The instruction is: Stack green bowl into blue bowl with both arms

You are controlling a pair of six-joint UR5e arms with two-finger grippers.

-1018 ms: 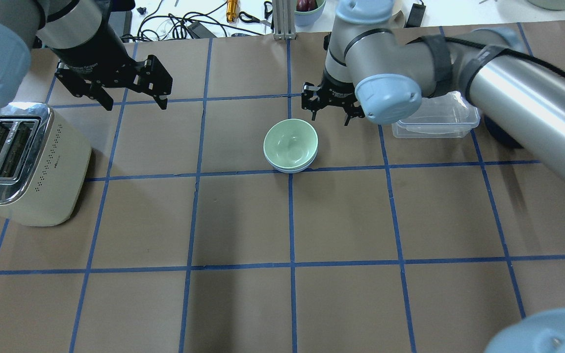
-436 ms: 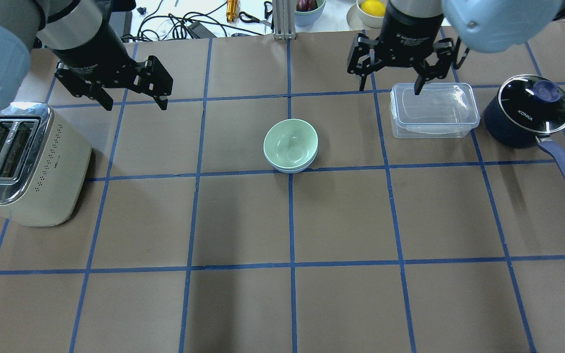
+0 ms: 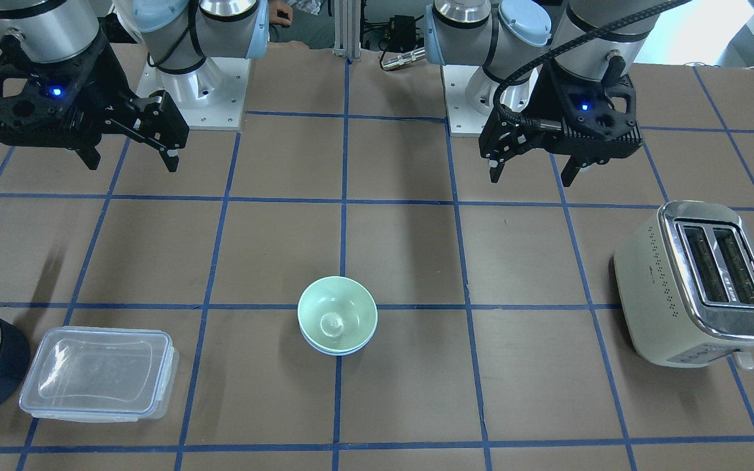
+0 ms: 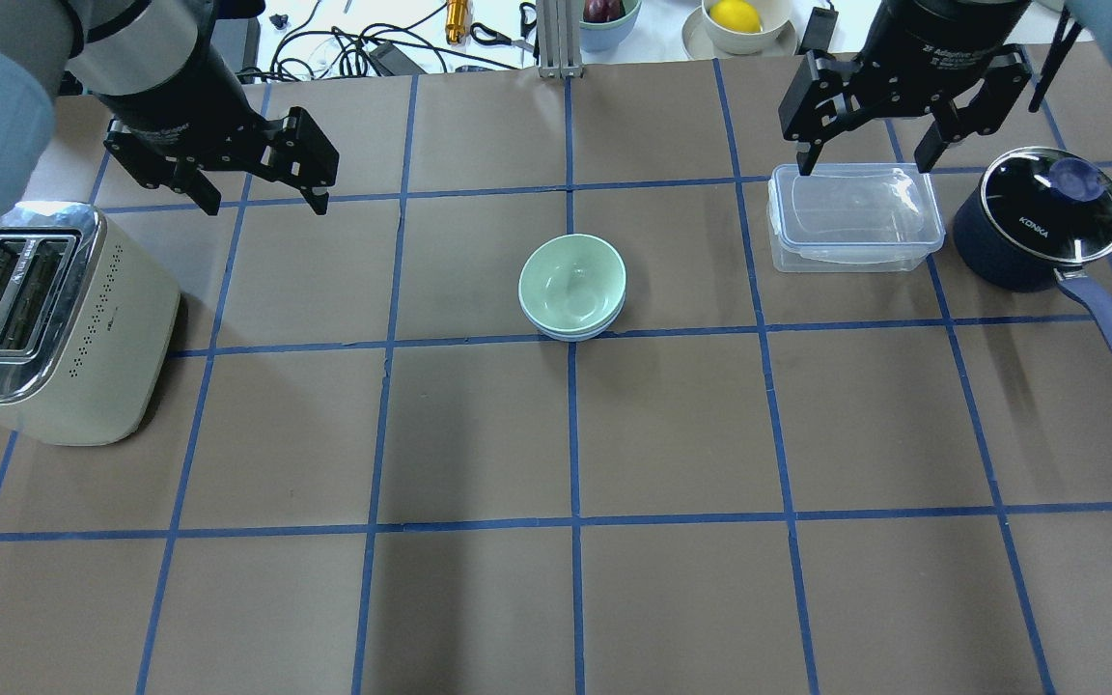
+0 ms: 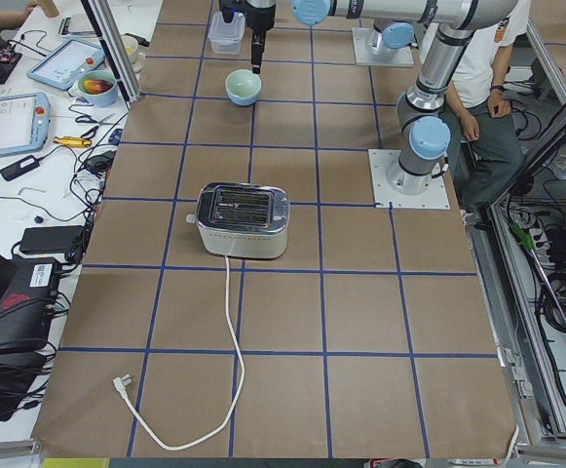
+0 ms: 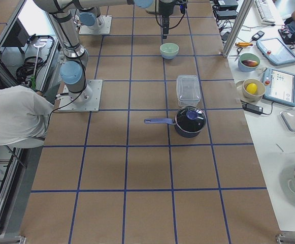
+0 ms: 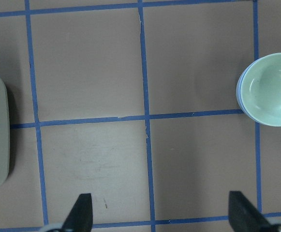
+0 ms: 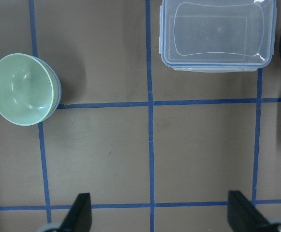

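The green bowl [image 4: 571, 282] sits nested inside the blue bowl [image 4: 573, 334], of which only a thin rim shows underneath, near the table's middle. The pair also shows in the front view, with the green bowl [image 3: 336, 318] in the blue bowl [image 3: 338, 351]. It appears at the right edge of the left wrist view [image 7: 270, 89] and at the left of the right wrist view [image 8: 19, 89]. My left gripper [image 4: 266, 205] hangs open and empty, far left of the bowls. My right gripper [image 4: 865, 164] hangs open and empty above the far edge of a clear box.
A cream toaster [image 4: 44, 323] stands at the left edge. A clear lidded container [image 4: 853, 214] and a dark navy saucepan [image 4: 1039, 227] with a glass lid stand at the right. Cables and small bowls lie beyond the table's far edge.
My right arm has swung away from beside the bowls, up and to the right, to above the clear container. The saucepan has come into view. The left arm and the bowls have stayed put.
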